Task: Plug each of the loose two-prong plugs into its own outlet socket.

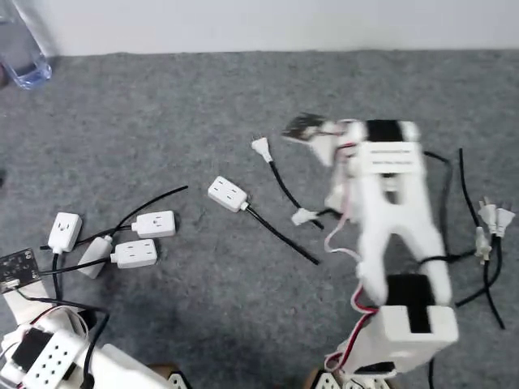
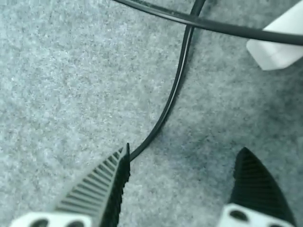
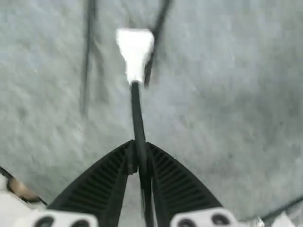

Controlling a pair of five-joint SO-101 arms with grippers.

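Note:
My right gripper (image 3: 138, 158) is shut on a black cord (image 3: 136, 113), a short way behind its white two-prong plug (image 3: 135, 49), which hangs above the grey carpet. In the high view the right arm (image 1: 385, 162) stands at centre right, with that plug (image 1: 304, 216) just left of it. Another loose plug (image 1: 260, 147) lies farther back. A white outlet socket (image 1: 227, 194) lies at the centre, and more sockets (image 1: 154, 224) lie to the left. My left gripper (image 2: 184, 151) is open over the carpet, above a thin black cord (image 2: 173, 94), holding nothing.
Several more plugs on black cords (image 1: 491, 223) lie at the right edge. A clear bottle (image 1: 20, 53) stands at the back left corner. A white socket body (image 2: 279, 42) lies near the left gripper. The left arm's base (image 1: 49, 356) sits at the front left.

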